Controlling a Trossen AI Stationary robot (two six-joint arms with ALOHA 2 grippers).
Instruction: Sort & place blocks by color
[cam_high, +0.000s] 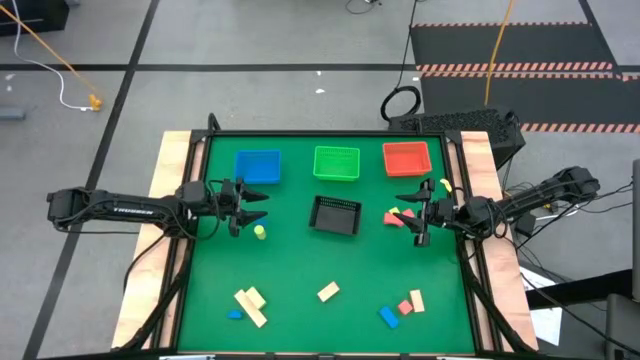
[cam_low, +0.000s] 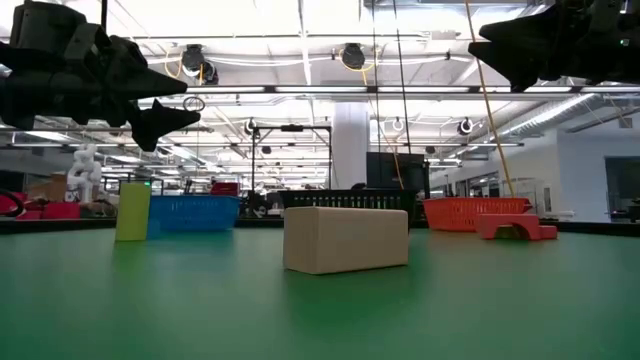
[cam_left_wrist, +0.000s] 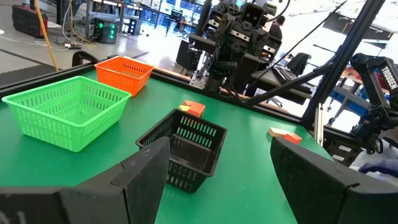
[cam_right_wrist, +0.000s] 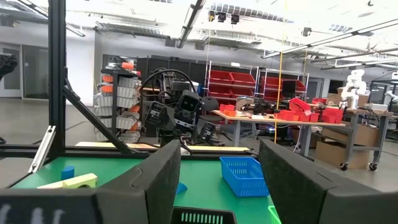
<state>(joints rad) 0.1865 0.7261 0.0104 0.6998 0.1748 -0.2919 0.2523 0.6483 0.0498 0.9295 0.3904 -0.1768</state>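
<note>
Small wooden blocks lie scattered on the green table. A yellow-green block (cam_high: 259, 232) stands upright (cam_low: 132, 211) just in front of my left gripper. A red and a yellow piece (cam_high: 396, 214) lie beside my right gripper. Near the front edge rest tan bars (cam_high: 250, 303), a tan block (cam_high: 328, 292) (cam_low: 346, 238), and a blue (cam_high: 388, 316), a red (cam_high: 405, 307) and a tan piece (cam_high: 416, 300). My left gripper (cam_high: 250, 205) (cam_left_wrist: 217, 180) hovers open, left of the black mesh tray. My right gripper (cam_high: 410, 212) (cam_right_wrist: 221, 180) hovers open, right of it. Both hold nothing.
Along the far side stand a blue tray (cam_high: 258, 167), a green tray (cam_high: 336, 163) and a red tray (cam_high: 406, 158). The black mesh tray (cam_high: 335, 214) sits mid-table between the grippers. Wooden rails border the table's left and right sides. Open green surface lies between the mesh tray and the front blocks.
</note>
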